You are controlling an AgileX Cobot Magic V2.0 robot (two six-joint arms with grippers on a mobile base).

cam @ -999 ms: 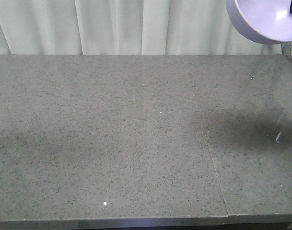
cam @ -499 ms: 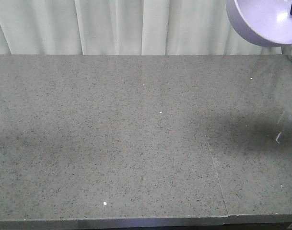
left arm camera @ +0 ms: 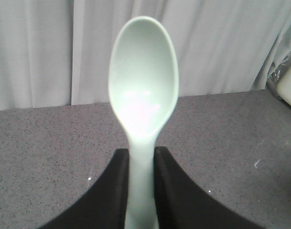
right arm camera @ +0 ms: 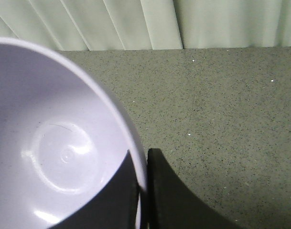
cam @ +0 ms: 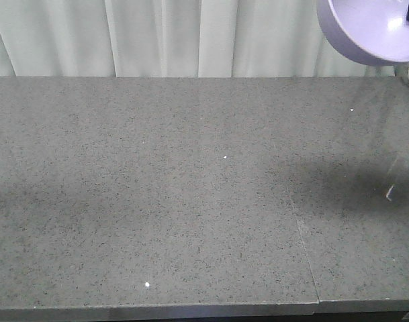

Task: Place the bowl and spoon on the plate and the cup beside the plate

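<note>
Spoon [left arm camera: 143, 81] and bowl [cam: 369, 30] held above the speckled grey bench [cam: 157, 188].
The left hand [left arm camera: 141, 155] clamps the pale mint spoon's thick handle, oval head pointing away; the right hand [right arm camera: 142, 164] pinches the glossy lavender bowl's rim, high over the bench's far right.

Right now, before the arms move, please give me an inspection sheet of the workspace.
Surface: grey speckled countertop, one seam near the right.
Job's things: bowl held aloft by its rim; spoon held by its handle; plate, cup: nothing seen.
Clutter: off-white object at right edge, unidentified.
Grippers: left gripper shut on spoon handle; right gripper shut on bowl rim.
Cables: nothing seen.
Surroundings: white curtain behind.
</note>
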